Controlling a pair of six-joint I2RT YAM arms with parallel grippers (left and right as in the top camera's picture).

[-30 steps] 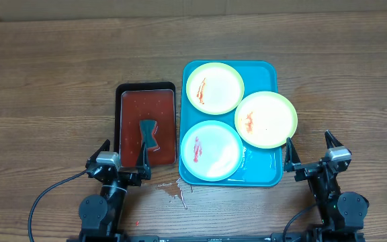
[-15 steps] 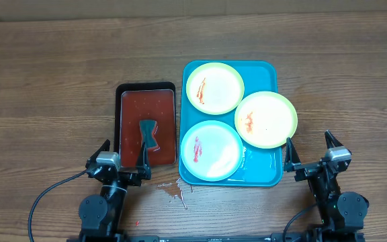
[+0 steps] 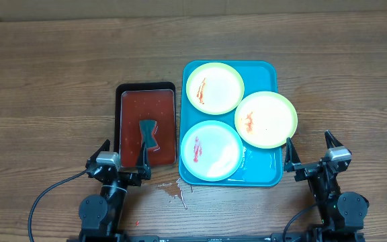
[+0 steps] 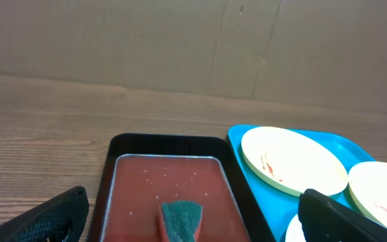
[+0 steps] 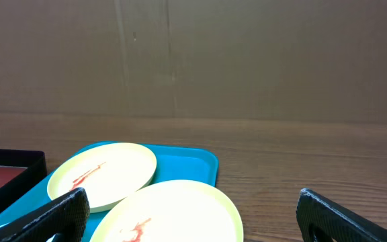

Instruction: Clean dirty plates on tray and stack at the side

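Note:
The turquoise tray (image 3: 261, 70) carries three plates, each smeared with red sauce. One yellow-green plate (image 3: 214, 87) lies at the far end. A second yellow-green plate (image 3: 266, 119) overhangs the tray's right rim. The light-blue plate (image 3: 210, 150) lies nearest me. My left gripper (image 3: 123, 153) rests open at the near end of a black tray, empty. My right gripper (image 3: 309, 149) stands open and empty just right of the turquoise tray's near corner. The right wrist view shows the overhanging plate (image 5: 173, 212) close ahead between the fingers (image 5: 351, 215).
A black tray (image 3: 123, 91) of red liquid sits left of the turquoise tray, with a green-topped sponge (image 3: 147, 132) lying in it. Red drips (image 3: 173, 191) stain the wooden table near the front edge. A brown wall stands beyond the table.

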